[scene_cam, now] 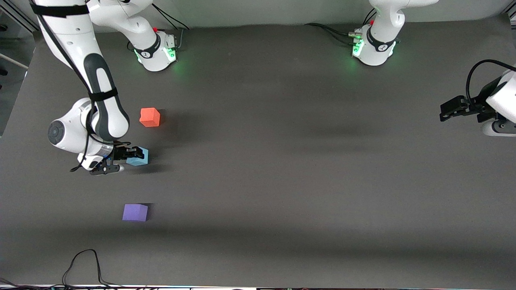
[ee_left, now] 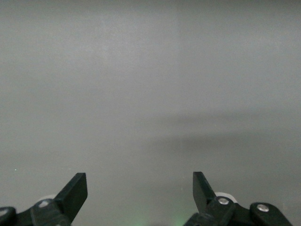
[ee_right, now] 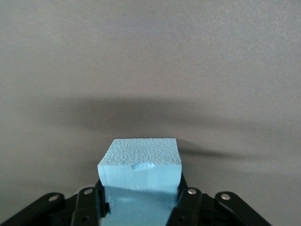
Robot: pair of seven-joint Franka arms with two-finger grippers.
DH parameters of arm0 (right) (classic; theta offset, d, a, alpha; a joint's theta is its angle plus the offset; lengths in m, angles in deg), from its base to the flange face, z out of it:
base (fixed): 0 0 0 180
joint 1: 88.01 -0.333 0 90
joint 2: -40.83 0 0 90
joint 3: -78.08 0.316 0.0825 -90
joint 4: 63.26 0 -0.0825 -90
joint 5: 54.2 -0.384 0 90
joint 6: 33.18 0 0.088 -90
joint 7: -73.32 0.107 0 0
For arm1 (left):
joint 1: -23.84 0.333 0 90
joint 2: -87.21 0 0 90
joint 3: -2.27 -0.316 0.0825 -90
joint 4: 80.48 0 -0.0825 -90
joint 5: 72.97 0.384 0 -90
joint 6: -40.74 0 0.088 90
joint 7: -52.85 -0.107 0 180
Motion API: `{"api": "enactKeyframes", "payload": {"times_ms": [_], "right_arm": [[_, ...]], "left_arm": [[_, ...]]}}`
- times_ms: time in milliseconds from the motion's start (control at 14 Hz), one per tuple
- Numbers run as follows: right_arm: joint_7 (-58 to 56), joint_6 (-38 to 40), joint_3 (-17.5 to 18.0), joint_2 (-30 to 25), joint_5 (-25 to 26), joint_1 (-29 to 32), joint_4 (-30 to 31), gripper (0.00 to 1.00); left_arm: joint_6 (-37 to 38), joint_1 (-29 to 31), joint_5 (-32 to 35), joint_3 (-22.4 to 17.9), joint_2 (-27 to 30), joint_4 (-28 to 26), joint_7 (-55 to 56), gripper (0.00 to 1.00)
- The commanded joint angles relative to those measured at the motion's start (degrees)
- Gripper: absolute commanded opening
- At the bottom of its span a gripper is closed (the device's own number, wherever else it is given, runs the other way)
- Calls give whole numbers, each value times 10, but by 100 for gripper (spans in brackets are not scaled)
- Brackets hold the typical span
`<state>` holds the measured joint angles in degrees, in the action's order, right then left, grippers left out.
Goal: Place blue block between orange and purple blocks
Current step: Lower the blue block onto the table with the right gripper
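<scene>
The sky-blue block (scene_cam: 139, 157) sits between the fingers of my right gripper (scene_cam: 134, 155), which is shut on it, low over the table. It is over the stretch between the orange-red block (scene_cam: 150, 117), farther from the front camera, and the lavender purple block (scene_cam: 135, 212), nearer to it. In the right wrist view the blue block (ee_right: 140, 165) fills the space between the jaws of the right gripper (ee_right: 140, 200). My left gripper (scene_cam: 444, 112) waits at the left arm's end of the table, open and empty (ee_left: 139, 182).
A black cable (scene_cam: 82, 264) loops on the table's edge nearest the front camera. The arm bases (scene_cam: 373, 48) stand along the edge farthest from that camera. The dark grey table (scene_cam: 282, 161) is bare around the three blocks.
</scene>
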<state>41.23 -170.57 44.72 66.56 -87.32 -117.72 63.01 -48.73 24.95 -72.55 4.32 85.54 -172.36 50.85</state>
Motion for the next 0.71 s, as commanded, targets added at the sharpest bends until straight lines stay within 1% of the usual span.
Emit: {"api": "enactKeyframes", "payload": {"times_ms": [0,214,429,500,571,643], "right_arm": [[-19,-9,-3,12,-19,-6,-11,43],[-10,-12,1,14,-19,-11,-13,44],[-6,-16,1,36,-20,-11,-32,44],[-1,-16,2,41,-20,-13,-36,46],[8,-17,2,47,-20,-13,-43,51],[24,-17,2,51,-20,-16,-47,53]], "left_arm": [[-10,0,-3,-1,7,-9,-2,100],[-31,0,1,-1,7,-9,-2,100],[-27,0,1,-1,7,-9,-2,100],[-22,0,1,-1,7,-9,-2,100],[-14,0,1,-1,7,-10,-2,100],[-11,0,1,-1,7,-11,-2,100]]}}
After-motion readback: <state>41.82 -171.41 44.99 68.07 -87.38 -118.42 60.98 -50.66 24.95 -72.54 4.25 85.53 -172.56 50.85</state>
